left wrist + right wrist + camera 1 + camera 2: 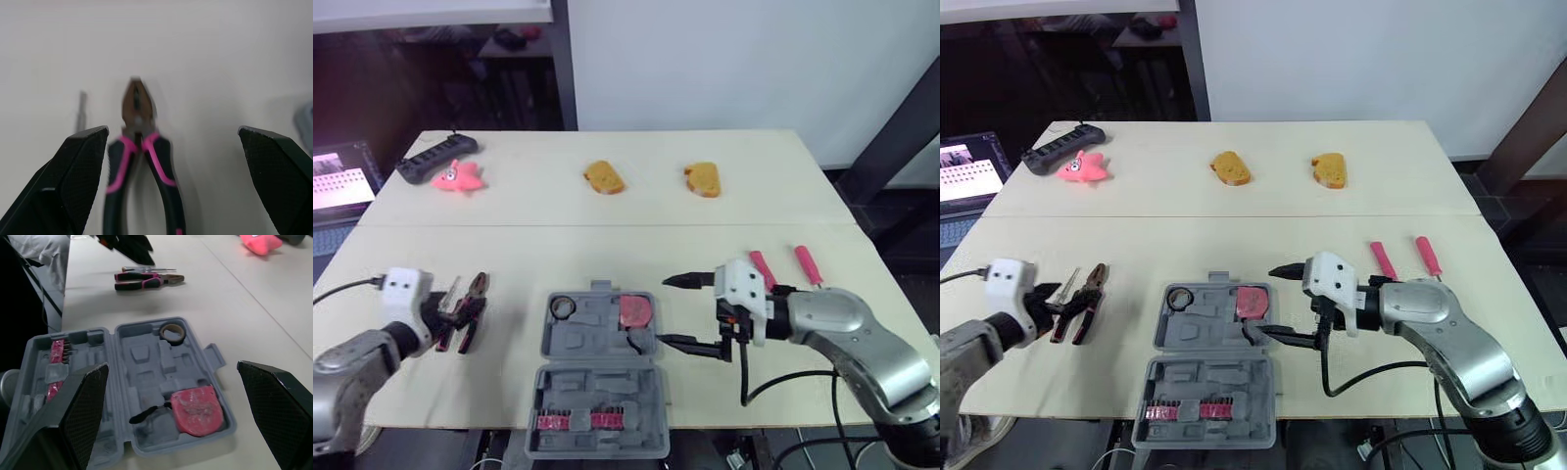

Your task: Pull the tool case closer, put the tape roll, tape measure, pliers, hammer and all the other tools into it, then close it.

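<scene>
The grey tool case (607,387) lies open at the table's front middle. Its far half holds a tape roll (561,306) and a red tape measure (635,311); its near half holds a row of bits (578,422). My right gripper (664,310) is open just right of the case, level with the tape measure (196,410). Black-and-pink pliers (470,311) lie on the table left of the case, beside a thin metal rod (82,110). My left gripper (173,131) is open with the pliers (142,166) between its fingers, not clamped. Two pink handles (806,264) lie behind my right arm.
At the back left lie a black power strip (435,157) and a pink star toy (458,177). Two bread pieces (604,177) (702,179) sit at the back middle. A laptop (342,176) stands off the table's left side. The case's near half overhangs the front edge.
</scene>
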Robot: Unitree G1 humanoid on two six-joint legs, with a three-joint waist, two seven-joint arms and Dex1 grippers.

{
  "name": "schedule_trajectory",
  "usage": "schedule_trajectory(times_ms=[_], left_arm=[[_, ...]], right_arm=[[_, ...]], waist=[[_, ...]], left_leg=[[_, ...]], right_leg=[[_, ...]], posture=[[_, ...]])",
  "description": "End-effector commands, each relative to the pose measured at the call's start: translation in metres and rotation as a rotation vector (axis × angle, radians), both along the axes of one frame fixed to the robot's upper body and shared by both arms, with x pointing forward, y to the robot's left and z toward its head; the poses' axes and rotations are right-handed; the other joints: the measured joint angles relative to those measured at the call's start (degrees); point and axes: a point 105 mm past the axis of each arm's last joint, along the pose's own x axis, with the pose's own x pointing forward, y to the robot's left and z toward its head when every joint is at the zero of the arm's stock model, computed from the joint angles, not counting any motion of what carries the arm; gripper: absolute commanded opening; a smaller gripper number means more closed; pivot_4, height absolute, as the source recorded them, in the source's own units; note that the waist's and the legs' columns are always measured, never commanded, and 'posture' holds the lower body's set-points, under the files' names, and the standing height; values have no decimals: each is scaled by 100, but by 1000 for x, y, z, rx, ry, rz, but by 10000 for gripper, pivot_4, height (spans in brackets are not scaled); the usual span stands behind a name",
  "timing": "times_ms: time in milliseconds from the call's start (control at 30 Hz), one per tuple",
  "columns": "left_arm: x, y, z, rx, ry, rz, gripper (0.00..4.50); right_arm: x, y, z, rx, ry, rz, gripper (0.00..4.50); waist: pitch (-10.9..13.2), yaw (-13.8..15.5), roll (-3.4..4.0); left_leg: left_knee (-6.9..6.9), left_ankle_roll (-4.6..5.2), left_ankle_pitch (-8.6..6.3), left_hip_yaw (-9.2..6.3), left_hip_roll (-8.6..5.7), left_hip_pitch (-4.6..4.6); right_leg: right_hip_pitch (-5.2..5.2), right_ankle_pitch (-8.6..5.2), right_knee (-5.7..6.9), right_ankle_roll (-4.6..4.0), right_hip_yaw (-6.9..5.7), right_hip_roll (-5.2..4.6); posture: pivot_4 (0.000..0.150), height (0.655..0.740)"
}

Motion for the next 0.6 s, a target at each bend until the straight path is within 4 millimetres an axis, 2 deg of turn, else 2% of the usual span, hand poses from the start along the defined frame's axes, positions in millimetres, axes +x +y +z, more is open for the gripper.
schedule_trajectory(times_ms=[33,233,467,600], left_arm=[[11,0,4,42,33,55,45000],[17,5,-3,93,94,79,45000],[22,9,-9,122,115,81,45000],[26,5,-13,109,125,59,45000]], right_arm=[[-3,9,8,9,-37,25,44522],[-6,16,10,25,-35,23,44522],[-5,16,9,23,-25,-5,44522],[-6,16,9,22,-23,-12,44522]], waist=[[1,1,-3],[1,-4,-2],[1,10,-3],[1,11,-3]], left_leg=[[0,0,0,-2,0,-1],[0,0,0,-3,0,1],[2,-1,1,-3,-1,-4],[1,-1,1,-3,-1,-4]], right_leg=[[0,0,1,-1,-1,1],[-1,1,0,-1,-1,1],[-2,0,0,-3,-2,0],[-2,1,0,-2,-2,0]], posture=[[1500,7400],[1500,7400],[1500,7400],[1500,7400]])
